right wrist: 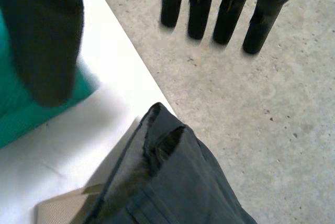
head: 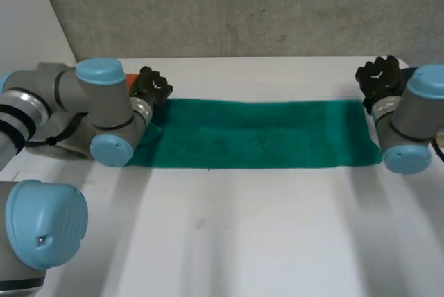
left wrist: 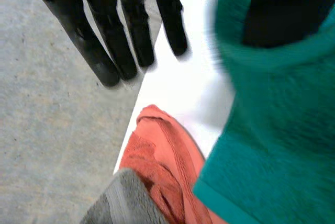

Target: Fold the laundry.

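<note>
The left hand sat at the far left corner of the green towel, which lay flat as a long strip running left to right across the white table. Its fingers were straight and spread, reaching out toward the table's edge, while its thumb rested on the towel's corner, pinching nothing. Just beside that end lay a crumpled orange cloth, with a grey cloth touching it. At the far right corner the right hand was likewise open, with straight fingers above the table and the thumb over the towel's corner. Near it a dark garment lay across the table's edge, touching a beige piece.
</note>
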Robot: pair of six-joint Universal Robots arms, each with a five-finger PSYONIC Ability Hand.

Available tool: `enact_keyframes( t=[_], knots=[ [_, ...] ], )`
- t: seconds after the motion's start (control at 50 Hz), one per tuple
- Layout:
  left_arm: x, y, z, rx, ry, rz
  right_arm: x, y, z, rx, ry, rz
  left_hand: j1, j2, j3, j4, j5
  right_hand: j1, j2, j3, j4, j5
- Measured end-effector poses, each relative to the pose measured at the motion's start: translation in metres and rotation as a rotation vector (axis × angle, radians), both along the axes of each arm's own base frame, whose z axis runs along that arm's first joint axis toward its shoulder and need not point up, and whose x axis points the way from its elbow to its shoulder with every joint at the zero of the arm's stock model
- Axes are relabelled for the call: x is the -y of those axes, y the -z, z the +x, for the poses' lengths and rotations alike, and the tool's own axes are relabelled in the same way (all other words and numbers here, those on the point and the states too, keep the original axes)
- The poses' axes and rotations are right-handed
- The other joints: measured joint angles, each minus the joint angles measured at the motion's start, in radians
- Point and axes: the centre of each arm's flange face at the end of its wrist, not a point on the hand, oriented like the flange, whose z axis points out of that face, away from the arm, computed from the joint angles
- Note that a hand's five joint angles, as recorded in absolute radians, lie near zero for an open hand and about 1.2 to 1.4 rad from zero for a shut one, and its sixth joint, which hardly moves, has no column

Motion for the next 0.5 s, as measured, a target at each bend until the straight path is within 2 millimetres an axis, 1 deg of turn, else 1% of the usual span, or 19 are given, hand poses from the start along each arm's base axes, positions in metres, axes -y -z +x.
enact_keyframes(
  t=[0.02,0.06,0.08,0.1,0.22,0.34,0.42,0.5],
  knots=[
    [0.000,0.000,-0.001,-0.005,0.000,-0.005,0.001,0.002,0.001,-0.004,0.002,-0.001,-0.248,-0.222,-0.243,-0.229,-0.227,-0.022,-0.029,-0.034,-0.025,-0.023],
    [0.001,-0.003,-0.001,-0.022,-0.005,-0.020,0.002,0.007,0.005,-0.010,0.010,-0.001,-0.372,-0.353,-0.373,-0.369,-0.358,-0.072,-0.088,-0.096,-0.091,-0.076],
    [0.001,-0.004,-0.001,-0.027,-0.008,-0.022,0.002,0.008,0.006,-0.010,0.013,0.000,-0.372,-0.353,-0.373,-0.369,-0.358,-0.073,-0.094,-0.102,-0.098,-0.076],
    [0.001,-0.007,0.001,-0.037,-0.016,-0.025,0.001,0.009,0.007,-0.008,0.019,0.002,-0.422,-0.444,-0.469,-0.469,-0.447,-0.073,-0.095,-0.106,-0.105,-0.076],
    [-0.004,-0.019,0.010,-0.065,-0.035,-0.003,-0.007,0.005,0.009,0.025,0.028,0.028,-0.422,-0.450,-0.471,-0.470,-0.447,-0.073,-0.095,-0.106,-0.106,-0.076],
    [-0.008,-0.026,0.024,-0.053,0.006,0.035,-0.022,-0.005,0.010,0.059,0.002,0.057,-0.422,-0.450,-0.471,-0.470,-0.447,-0.073,-0.095,-0.106,-0.106,-0.076],
    [-0.005,-0.030,0.034,-0.014,0.045,0.026,-0.031,-0.008,0.012,0.064,-0.026,0.071,-0.422,-0.450,-0.471,-0.470,-0.447,-0.073,-0.095,-0.106,-0.106,-0.076],
    [0.004,-0.032,0.039,0.048,0.082,-0.027,-0.036,-0.008,0.015,0.061,-0.045,0.080,-0.422,-0.450,-0.471,-0.470,-0.447,-0.073,-0.095,-0.106,-0.106,-0.076]
  ],
)
